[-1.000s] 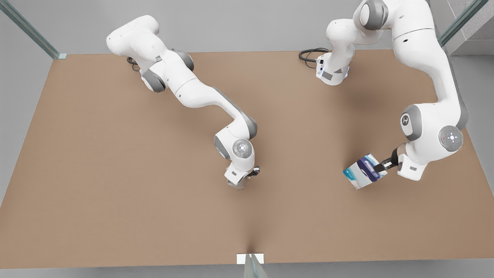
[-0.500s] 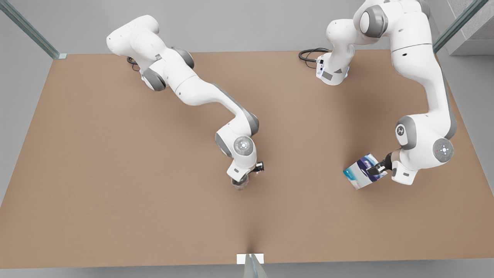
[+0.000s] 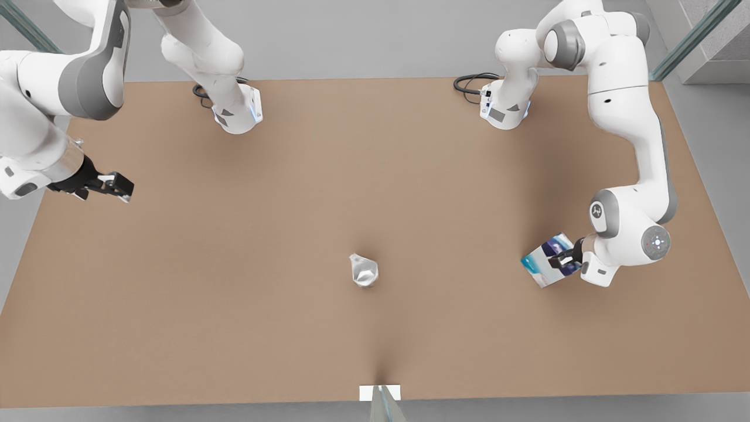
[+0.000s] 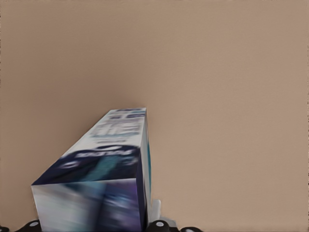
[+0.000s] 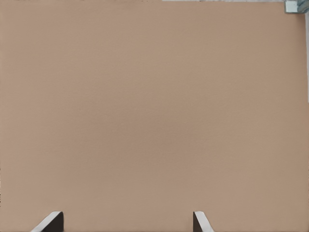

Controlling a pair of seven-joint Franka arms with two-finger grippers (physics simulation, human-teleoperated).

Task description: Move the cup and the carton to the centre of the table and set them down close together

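The big brown table takes up almost the whole room, and two white robot arms stand at its far edge.

The arm on the front view's right bends down low over the table. Its wrist camera looks right along the carton, so this is the left arm. The left gripper is at the carton, with its fingers closed on the near end of it. The carton is white with a dark blue band and some light blue print. It sits tilted, well off to the front view's right, far from the middle. I think the arm holds it so it can carry it over to the cup.

The other arm is pulled way back to the front view's left, high up by the table's edge. The right gripper holds nothing, and its two fingers are spread wide apart over bare table. I think it waits there so it is out of the way.

The little shiny grey cup stands alone near the middle of the table, with nothing touching it. So the cup's part looks done. The carton still needs to come over and sit close beside it.
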